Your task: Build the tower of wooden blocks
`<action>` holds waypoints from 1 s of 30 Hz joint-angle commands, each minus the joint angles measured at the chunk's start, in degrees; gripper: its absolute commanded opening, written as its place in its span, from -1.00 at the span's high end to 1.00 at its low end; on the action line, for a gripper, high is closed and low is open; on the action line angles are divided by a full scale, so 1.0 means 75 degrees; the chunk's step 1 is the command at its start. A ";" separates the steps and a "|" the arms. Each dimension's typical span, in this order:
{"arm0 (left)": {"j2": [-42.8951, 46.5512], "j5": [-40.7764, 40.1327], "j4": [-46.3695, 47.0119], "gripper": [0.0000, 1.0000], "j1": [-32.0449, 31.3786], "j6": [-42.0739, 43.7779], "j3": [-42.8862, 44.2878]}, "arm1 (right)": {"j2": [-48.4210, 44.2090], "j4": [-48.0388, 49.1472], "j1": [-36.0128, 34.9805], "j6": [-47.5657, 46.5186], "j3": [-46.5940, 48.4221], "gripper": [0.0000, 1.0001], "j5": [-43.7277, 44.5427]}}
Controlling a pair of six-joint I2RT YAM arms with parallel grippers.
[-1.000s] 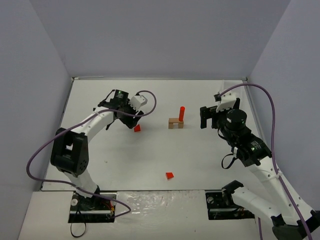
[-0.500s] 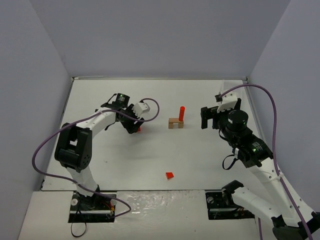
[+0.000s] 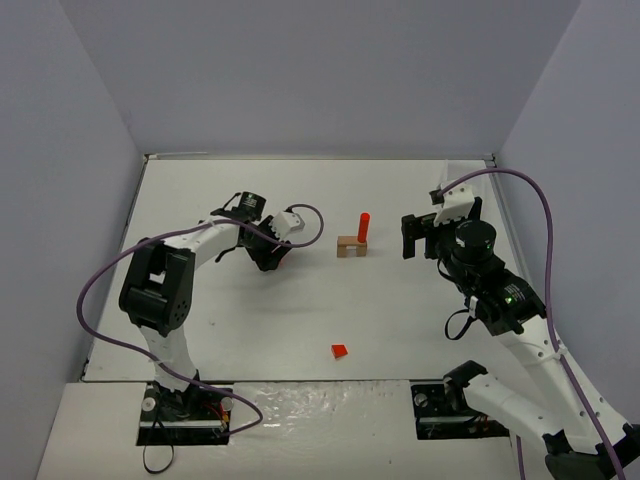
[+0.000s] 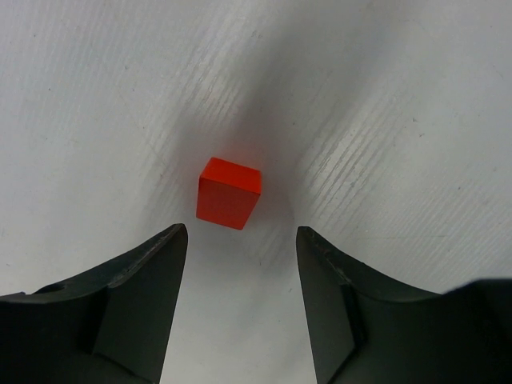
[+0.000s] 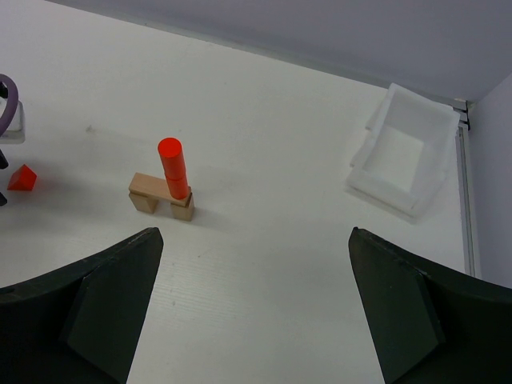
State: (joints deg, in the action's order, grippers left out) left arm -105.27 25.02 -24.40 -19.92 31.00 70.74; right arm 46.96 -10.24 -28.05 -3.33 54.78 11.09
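While the red cylinder [image 3: 363, 225] stands on the tan block [image 3: 349, 247], a red wedge [image 4: 229, 193] lies just beyond the left gripper's [image 4: 240, 234] open jaws. A second wedge [image 3: 340, 350] waits unplaced, and the right gripper [image 5: 256, 237] gapes empty.

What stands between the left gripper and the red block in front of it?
Nothing visible. In the left wrist view the red block lies alone on the bare table, just beyond the open fingers of the left gripper, roughly in line with the gap between them.
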 commanded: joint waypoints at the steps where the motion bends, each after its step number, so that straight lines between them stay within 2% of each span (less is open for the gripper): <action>1: 0.0133 0.0008 0.0364 -0.04 -0.0039 0.0167 0.0440 | 0.0005 0.0404 0.0061 -0.0095 0.0160 -1.00 0.0009; 19: -0.0130 0.0133 0.0513 0.05 -0.0074 0.0167 0.0681 | -0.0003 0.0393 0.0061 -0.0106 0.0160 -1.00 0.0055; 30: -0.0179 0.0180 0.0512 0.23 -0.0133 0.0155 0.0740 | 0.0090 0.0404 0.0061 -0.0130 0.0184 -1.00 0.0056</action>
State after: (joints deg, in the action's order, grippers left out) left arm -107.57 24.40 -22.02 -20.25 31.18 73.08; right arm 47.09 -10.33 -28.05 -3.55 54.78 11.09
